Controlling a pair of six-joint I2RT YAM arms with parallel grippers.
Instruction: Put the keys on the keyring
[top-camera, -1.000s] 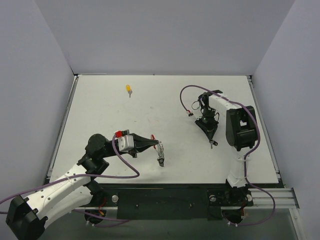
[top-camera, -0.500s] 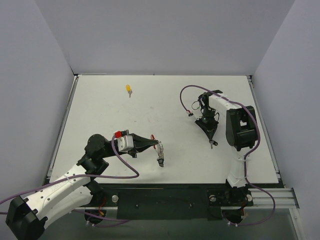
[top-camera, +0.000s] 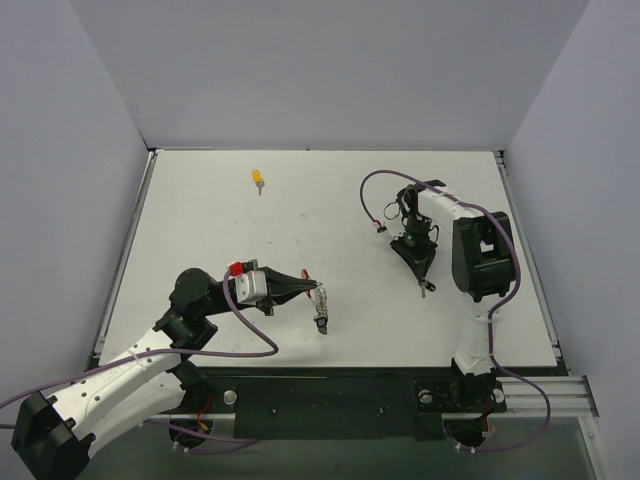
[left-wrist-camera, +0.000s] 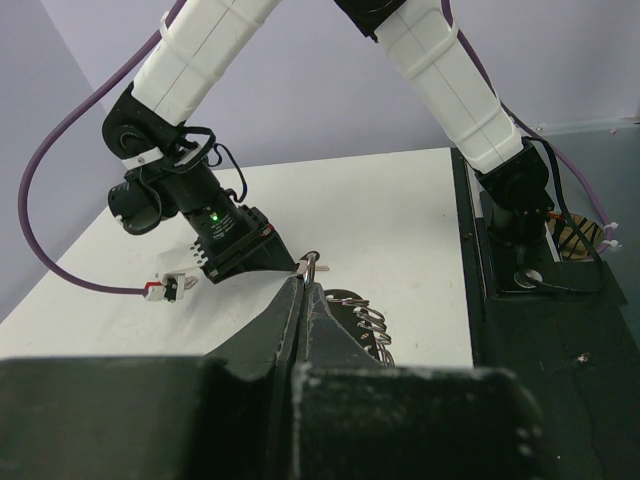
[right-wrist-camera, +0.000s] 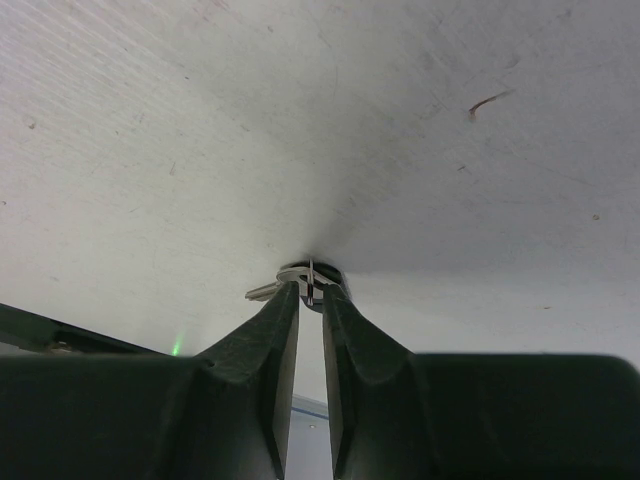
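1. The left gripper (top-camera: 315, 291) reaches out high over the white table (top-camera: 200, 230), and its jaws are pressed together.
2. The fingertips of the left gripper (left-wrist-camera: 305, 290) pinch the keyring (left-wrist-camera: 312, 262), whose thin silvery wire loop sticks up just past them in the left wrist view.
3. The rest of the keyring (top-camera: 322, 312) trails from the left gripper's tip towards the near edge. It is a short chain (left-wrist-camera: 365, 322) of pale links, with a dark piece at its end that is too small to identify.
4. The yellow key (top-camera: 258, 179) lies flat on the table, well beyond the left gripper towards the far edge and a little to its left, apart from everything else.
5. The right gripper (top-camera: 426, 283) is well to the right of the left gripper, at about the same depth on the table, and points steeply down with its tips at the surface.
6. In the right wrist view the right gripper (right-wrist-camera: 310, 295) has its fingers a narrow slit apart. A silver key (right-wrist-camera: 265, 292) sits at the tips, with a thin metal edge standing in the gap (the colour of its head does not show).
7. I cannot tell whether those fingers actually clamp the silver key or only straddle it.
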